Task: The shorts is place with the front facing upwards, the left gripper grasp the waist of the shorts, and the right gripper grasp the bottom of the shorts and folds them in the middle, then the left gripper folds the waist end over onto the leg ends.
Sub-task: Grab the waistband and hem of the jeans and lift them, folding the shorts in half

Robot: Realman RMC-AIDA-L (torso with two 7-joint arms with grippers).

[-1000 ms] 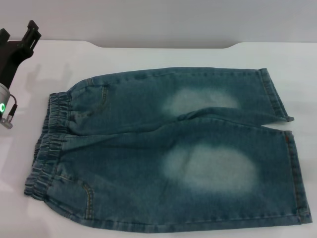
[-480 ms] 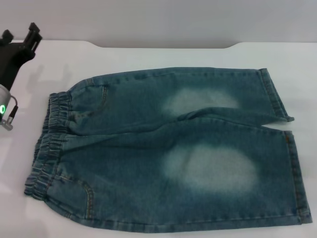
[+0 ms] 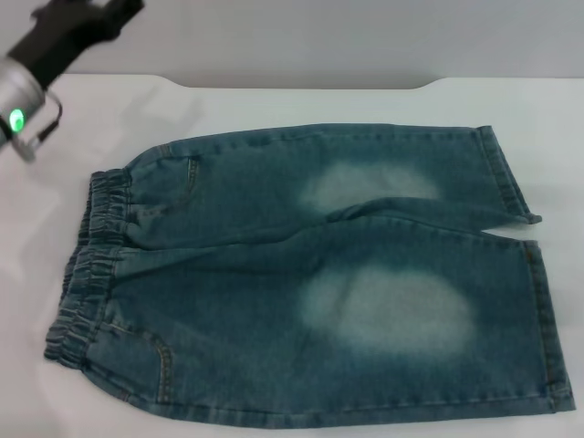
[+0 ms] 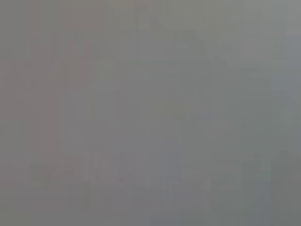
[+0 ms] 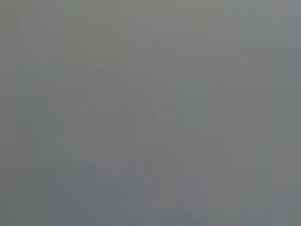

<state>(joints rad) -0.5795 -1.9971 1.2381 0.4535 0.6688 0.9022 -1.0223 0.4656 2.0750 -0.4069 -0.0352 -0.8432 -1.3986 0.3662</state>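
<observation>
Currently, status as follows:

Left gripper [image 3: 87, 18]: showing at the far left corner in the head view, high over the white table [image 3: 274, 105], well apart from the denim. Vs. the pics 1.0 s and 0.5 s ago, it is lifting and swinging inward; its silver wrist piece [image 3: 20, 89] w/ green light [image 3: 15, 119] is now sitting higher in the view than before. Finger state: cannot tell, the claw is running off the top edge.

Right gripper: not showing in any view.

Wrist views: both are giving plain grey only, no info.

Shorts [image 3: 310, 274]: lying flat and spread on the table, faded patches facing up, unchanged across the 3 head pics. Nothing is touching them.

Waist [image 3: 87, 265]: ruched band lying at the robot's left, gathered, undisturbed.

Leg ends [image 3: 534, 301]: both hems lying at the robot's right; far leg's cuff [image 3: 506, 173] is sitting slightly angled, near leg's hem running straight.

Change, meaning: both arms are moving, the right one slowly; garment is not moving at all. Judgement: approach phase is under way, no grasp made, no fold begun.

Progress: approx. nil; both grasps and both folds are outstanding.

Next req. (judgement): left claw is needing to descend onto the waist band; right arm is needing to come into view at the hems.

Risk: thick gathered elastic may be slipping from a shallow pinch.
</observation>
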